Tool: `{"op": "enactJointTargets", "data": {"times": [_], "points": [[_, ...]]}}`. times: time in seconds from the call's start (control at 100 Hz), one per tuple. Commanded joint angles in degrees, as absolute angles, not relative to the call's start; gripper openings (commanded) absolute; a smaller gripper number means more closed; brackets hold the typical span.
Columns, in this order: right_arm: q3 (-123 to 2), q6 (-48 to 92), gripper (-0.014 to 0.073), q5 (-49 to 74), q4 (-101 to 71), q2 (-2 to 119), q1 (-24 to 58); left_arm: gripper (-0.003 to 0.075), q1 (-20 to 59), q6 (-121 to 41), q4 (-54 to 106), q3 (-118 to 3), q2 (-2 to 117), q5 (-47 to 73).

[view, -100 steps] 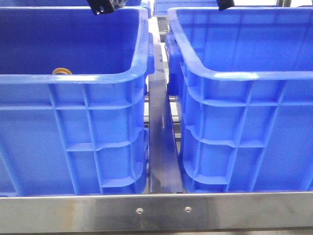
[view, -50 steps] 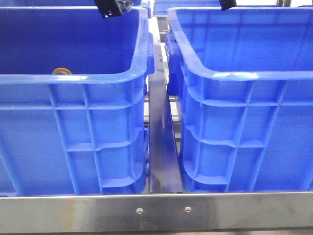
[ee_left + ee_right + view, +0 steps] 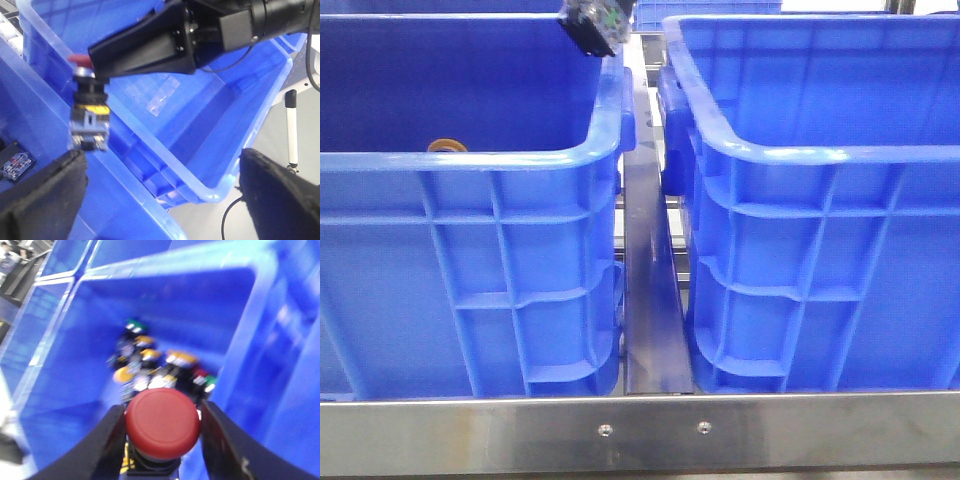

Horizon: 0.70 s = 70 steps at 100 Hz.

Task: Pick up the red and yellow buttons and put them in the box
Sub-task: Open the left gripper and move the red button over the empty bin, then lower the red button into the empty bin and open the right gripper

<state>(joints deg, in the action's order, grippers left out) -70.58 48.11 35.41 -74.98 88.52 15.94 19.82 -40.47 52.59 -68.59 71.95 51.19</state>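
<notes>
Steel rail fronts two matching blue bins, the left crate and the right crate. A yellow-orange button peeps over the left crate's near rim.

The right gripper is clamped on the red button, its body hanging below the cap. It holds the button above the inside of a blue crate, over a heap of buttons on that crate's floor. The left gripper is spread wide and carries nothing.

This looks like the carrying step for the red one. I cannot tell whether the blue crate is the source or the target. Next, the right arm needs to be over the target box before its fingers part. The yellow button remains to be handled.
</notes>
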Motion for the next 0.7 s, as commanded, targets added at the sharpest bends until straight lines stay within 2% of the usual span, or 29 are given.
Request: {"op": "enactJointTargets", "data": {"times": [0.0,0.23,0.36,0.69], "points": [[-72.59,51.56,0.0097,32.89,-78.41,85.1,14.55,0.0585,20.31,-40.73,55.92,-70.52,70.26,49.85],[-72.48,52.64,0.0097,32.17,-78.28,82.12,5.56,0.0585,20.31,-40.73,55.92,-70.52,70.26,50.19],[-72.24,58.14,0.0097,31.64,-77.55,82.12,1.02,0.0585,20.31,-40.73,55.92,-70.52,70.26,50.19],[-65.2,76.85,0.0097,14.05,-78.11,83.32,1.14,0.0585,20.31,-40.73,56.02,-70.52,70.26,50.19]]}}
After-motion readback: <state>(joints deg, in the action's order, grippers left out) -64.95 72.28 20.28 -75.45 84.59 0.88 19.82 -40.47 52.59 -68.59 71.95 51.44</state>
